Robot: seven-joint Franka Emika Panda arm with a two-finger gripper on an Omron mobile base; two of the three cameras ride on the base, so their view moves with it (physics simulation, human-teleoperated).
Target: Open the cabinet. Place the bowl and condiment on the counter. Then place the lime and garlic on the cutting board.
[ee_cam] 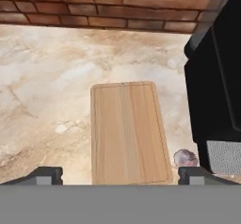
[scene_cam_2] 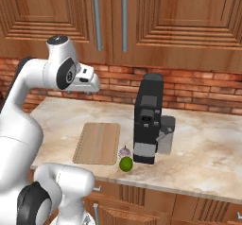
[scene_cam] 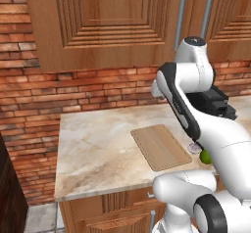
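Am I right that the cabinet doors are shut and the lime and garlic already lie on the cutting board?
Not quite. The cabinet doors are indeed shut, but the lime and garlic lie on the counter, just off the cutting board, between its corner and the coffee machine. The right base view shows it.

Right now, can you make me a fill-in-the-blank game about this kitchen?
1. The cabinet doors are ____.
2. The lime and garlic sit between the cutting board and the black ____ machine.
3. The cutting board has ____ lying on it.
4. The gripper has its jaws ____.

Missing words: closed; coffee; nothing; open
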